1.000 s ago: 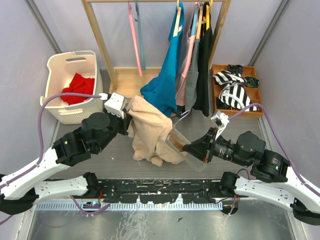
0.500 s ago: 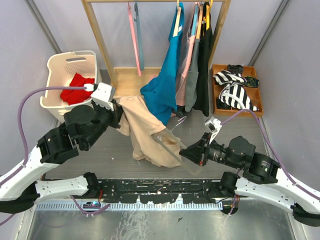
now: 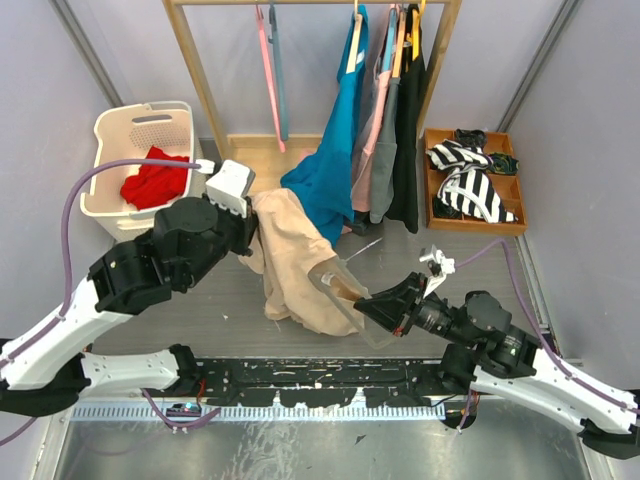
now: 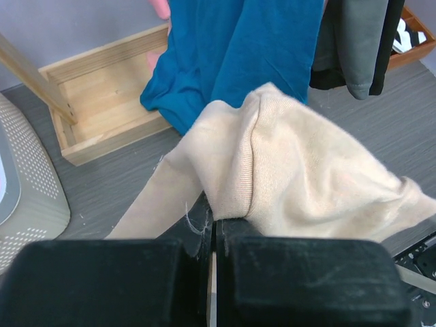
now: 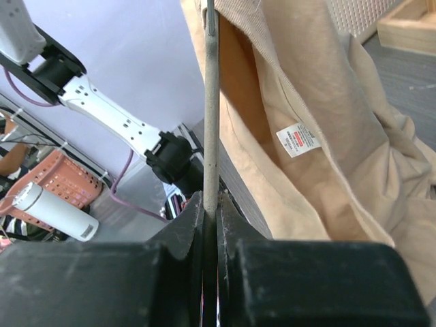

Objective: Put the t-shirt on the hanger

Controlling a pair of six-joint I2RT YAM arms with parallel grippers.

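The beige t-shirt (image 3: 296, 268) hangs crumpled between both arms, its lower part lying on the floor. My left gripper (image 3: 256, 226) is shut on a fold of its upper edge; in the left wrist view that gripper (image 4: 214, 222) pinches the cloth of the t-shirt (image 4: 306, 170). My right gripper (image 3: 366, 306) is shut on the thin pale hanger (image 3: 345, 292), whose hook points to the far right. In the right wrist view the right gripper (image 5: 211, 201) clamps the hanger's bar (image 5: 211, 102), which runs up along the t-shirt's open neck (image 5: 327, 136) beside the sewn label (image 5: 298, 139).
A wooden clothes rail (image 3: 195, 75) stands at the back with a teal garment (image 3: 330, 150), dark clothes and a pink hanger (image 3: 268, 75). A white basket (image 3: 120, 140) with red cloth sits at the left. A wooden box (image 3: 505, 185) of striped cloth sits at the right.
My left gripper swung left with the t-shirt and came back toward the right. The right arm dropped lower and moved left, carrying the hanger closer into the shirt.
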